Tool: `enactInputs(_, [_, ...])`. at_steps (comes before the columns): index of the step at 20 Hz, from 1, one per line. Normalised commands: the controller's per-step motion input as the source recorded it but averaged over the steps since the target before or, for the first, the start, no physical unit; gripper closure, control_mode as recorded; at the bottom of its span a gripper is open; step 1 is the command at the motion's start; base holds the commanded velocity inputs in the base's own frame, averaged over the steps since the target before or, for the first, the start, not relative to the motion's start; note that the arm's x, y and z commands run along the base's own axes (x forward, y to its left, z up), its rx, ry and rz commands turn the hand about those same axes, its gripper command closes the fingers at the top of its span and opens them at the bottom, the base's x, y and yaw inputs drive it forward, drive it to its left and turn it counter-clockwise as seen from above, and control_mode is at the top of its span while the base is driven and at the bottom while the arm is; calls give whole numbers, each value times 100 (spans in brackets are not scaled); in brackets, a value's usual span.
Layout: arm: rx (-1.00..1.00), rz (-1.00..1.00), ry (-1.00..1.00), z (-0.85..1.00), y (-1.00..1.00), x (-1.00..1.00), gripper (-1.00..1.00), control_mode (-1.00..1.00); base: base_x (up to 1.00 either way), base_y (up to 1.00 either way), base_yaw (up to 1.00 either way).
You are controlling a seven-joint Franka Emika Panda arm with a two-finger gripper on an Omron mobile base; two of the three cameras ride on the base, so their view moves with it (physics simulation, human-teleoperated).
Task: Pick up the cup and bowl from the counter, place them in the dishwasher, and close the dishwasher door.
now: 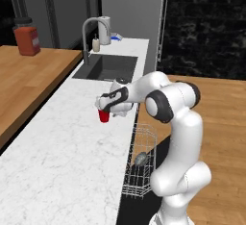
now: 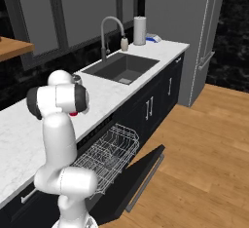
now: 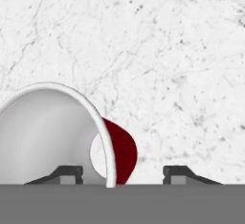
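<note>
Sitting already in the rack (image 1: 140,164) of the open dishwasher: the bowl (image 1: 141,159); remaining: loading the cup (image 1: 104,116) and closing the door (image 2: 141,176). Hanging above the counter (image 1: 62,142) near its front edge: the claw (image 1: 104,107), fingers spread partway, around the cup's rim wall, one finger inside and one outside.

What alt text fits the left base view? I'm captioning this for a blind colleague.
The white arm's end effector is at a red cup on the marble counter. Below the counter edge, a grey bowl lies in the dishwasher rack; a sink sits farther back.
</note>
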Motion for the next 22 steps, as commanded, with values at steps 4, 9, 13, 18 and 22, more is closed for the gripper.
enactInputs(4, [0,0,2,-38,1,15,100,-100,0,0,0])
enactInputs(9, [0,0,3,-11,2,-7,100,-100,0,0,0])
enactInputs(13, [0,-7,-4,-33,-74,-100,100,-100,0,0,0])
enactInputs(18, [8,-13,-5,15,-99,-81,100,-100,0,0,0])
enactInputs(22, [13,-13,-7,34,-100,-76,100,-100,0,0,0])
